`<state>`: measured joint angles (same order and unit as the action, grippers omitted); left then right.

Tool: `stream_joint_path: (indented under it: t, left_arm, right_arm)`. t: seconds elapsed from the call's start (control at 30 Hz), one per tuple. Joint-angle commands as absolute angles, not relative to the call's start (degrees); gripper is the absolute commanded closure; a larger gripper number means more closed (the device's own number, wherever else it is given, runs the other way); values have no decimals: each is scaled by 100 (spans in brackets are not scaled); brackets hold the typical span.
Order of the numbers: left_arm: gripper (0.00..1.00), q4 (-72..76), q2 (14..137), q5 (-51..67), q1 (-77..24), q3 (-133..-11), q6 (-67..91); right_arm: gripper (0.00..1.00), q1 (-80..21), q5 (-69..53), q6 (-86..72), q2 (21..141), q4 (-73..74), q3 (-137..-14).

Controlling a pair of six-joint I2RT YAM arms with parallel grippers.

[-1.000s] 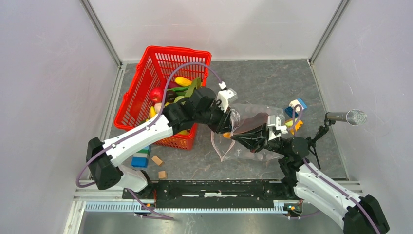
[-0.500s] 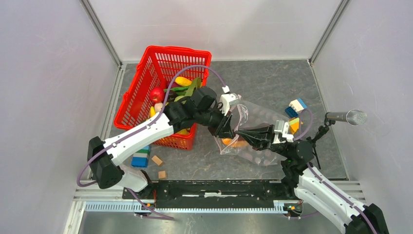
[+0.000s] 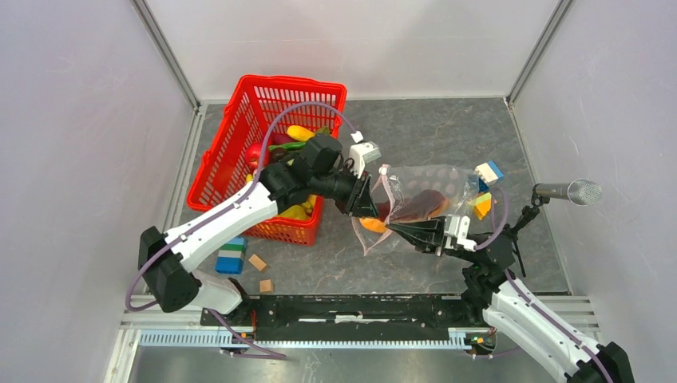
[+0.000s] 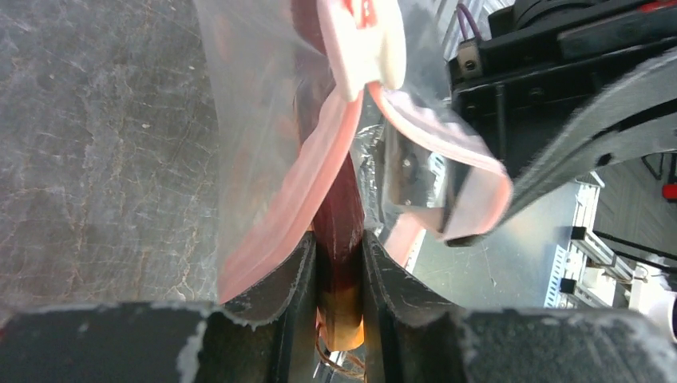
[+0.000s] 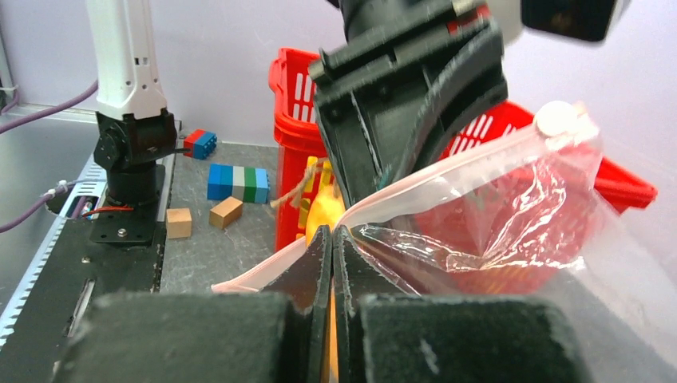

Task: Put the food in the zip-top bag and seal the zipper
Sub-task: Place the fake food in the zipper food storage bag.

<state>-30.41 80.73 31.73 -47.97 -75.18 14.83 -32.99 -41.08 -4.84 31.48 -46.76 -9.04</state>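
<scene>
Right tool (image 5: 331, 239) pinches the zipper (image 5: 447, 171), left tool (image 4: 337, 243) clamps a dark red food piece (image 4: 335, 199). The zip-top bag (image 5: 495, 231) looks limp, slick; I'd hold its stiffer strip.

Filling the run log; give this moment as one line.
phase: loading | left hand: gripping dark red toy food at zip-top bag mouth | right hand: pinching zipper strip | seal: open

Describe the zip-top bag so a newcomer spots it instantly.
Find the red basket, left of centre. Just right of it, pinched by the right gripper, is the zip-top bag. It alone is clear and crinkly, with a pink strip along its mouth.
</scene>
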Motion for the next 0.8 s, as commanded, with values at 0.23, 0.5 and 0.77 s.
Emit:
stream_joint_path:
  t: [0.23, 0.5, 0.77]
  left_arm:
    - [98, -2174, 8668, 3366, -5181, -7375, 2370]
    - [98, -2859, 8653, 3573, -5290, -7568, 1691]
    - [78, -2539, 8655, 3322, -5300, -7446, 1995]
  right_arm:
    - [100, -3313, -4626, -868, 3217, -6169, -708]
    - [100, -3313, -4477, -356, 3067, -5624, -689]
    - [100, -3314, -4154, -511, 2949, -5805, -512]
